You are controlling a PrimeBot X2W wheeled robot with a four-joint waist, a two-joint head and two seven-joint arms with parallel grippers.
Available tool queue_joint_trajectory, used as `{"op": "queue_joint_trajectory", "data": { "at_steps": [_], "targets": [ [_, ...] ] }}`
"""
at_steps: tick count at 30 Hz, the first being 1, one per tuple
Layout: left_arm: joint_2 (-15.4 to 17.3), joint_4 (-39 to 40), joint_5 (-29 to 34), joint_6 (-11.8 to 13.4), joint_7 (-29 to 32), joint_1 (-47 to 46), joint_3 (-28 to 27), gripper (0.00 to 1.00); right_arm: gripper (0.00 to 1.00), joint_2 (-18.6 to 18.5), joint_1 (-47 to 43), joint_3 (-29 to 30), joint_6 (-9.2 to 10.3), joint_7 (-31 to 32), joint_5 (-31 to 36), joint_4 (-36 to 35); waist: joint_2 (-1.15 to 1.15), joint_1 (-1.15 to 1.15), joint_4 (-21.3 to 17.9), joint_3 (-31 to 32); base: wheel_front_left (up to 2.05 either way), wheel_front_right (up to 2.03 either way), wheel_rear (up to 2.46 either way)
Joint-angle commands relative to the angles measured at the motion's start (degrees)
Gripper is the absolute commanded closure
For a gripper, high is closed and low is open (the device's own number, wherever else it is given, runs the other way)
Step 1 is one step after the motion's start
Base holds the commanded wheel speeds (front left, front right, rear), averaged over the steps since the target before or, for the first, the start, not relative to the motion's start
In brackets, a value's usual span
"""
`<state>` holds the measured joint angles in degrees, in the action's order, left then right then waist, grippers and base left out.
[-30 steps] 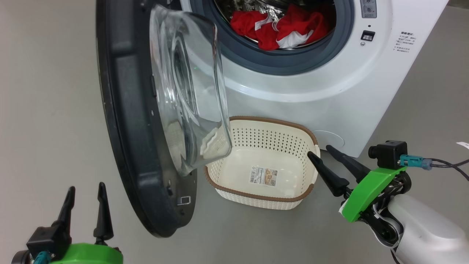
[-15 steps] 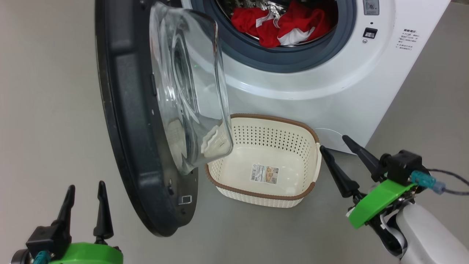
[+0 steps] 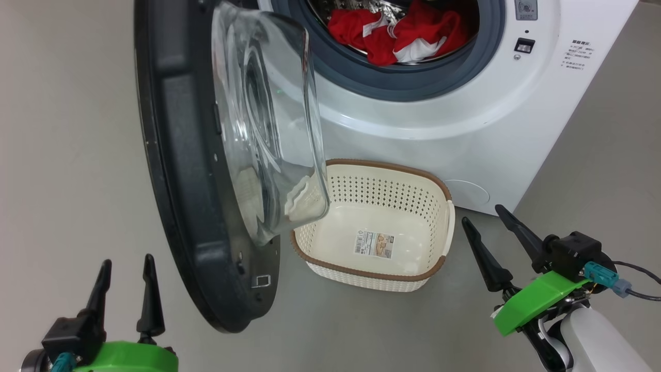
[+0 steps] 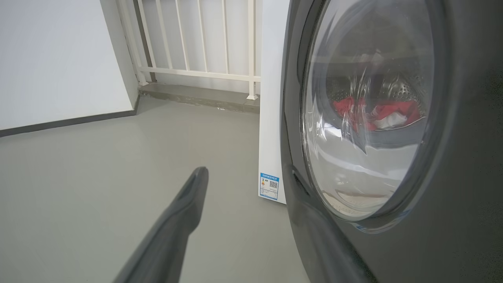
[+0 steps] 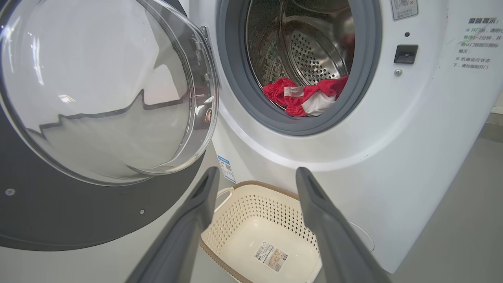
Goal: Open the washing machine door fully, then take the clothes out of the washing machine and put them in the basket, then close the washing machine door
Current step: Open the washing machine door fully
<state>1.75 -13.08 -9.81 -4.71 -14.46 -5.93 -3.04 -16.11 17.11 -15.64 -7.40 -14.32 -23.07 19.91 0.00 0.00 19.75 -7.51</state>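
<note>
The washing machine door (image 3: 170, 155) stands swung open to the left, its glass bowl hanging over the left end of the basket (image 3: 387, 166). The cream basket sits on the floor in front of the white washing machine (image 3: 439, 119), with nothing but a label sticker inside. The red and white clothes (image 3: 397, 36) lie in the drum mouth. My right gripper (image 3: 481, 214) is open just right of the basket, holding nothing. My left gripper (image 3: 127, 261) is open at the lower left, beside the door's outer face. In the right wrist view, the right gripper (image 5: 257, 169) points over the basket (image 5: 255, 204) toward the clothes (image 5: 304, 98).
Grey floor (image 3: 77, 129) lies to the left of the door and to the right of the machine. A cable (image 3: 640, 294) trails from my right wrist. In the left wrist view, a white railing (image 4: 196, 39) and a wall (image 4: 59, 59) stand behind the machine.
My right gripper has drawn back from the basket's right rim, down and to the right. The head view has shifted slightly. The left arm, door and clothes are unchanged.
</note>
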Motion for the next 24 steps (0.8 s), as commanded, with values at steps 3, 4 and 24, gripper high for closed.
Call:
{"op": "queue_joint_trajectory", "data": {
  "at_steps": [3,4,24],
  "targets": [
    [1.12,1.73,-0.63,0.68,-0.54,-0.09,-1.49,0.00,0.00,0.27,-0.79,-0.30,-0.09,-0.67,1.42,-1.68,0.00,0.00,0.08,0.14,0.00,0.00,0.00],
    [1.12,1.88,-0.81,0.70,-0.54,-0.11,-1.50,0.00,0.00,0.31,-0.82,-0.23,-0.09,-0.67,1.49,-1.69,0.00,0.00,0.12,0.18,0.00,0.00,0.00],
    [1.12,33.01,-10.53,0.94,-0.54,-3.14,0.29,1.00,0.00,0.77,-1.43,0.82,-0.09,-0.68,1.89,-2.61,0.00,0.00,0.46,1.16,0.00,0.00,0.00]
  ]
}}
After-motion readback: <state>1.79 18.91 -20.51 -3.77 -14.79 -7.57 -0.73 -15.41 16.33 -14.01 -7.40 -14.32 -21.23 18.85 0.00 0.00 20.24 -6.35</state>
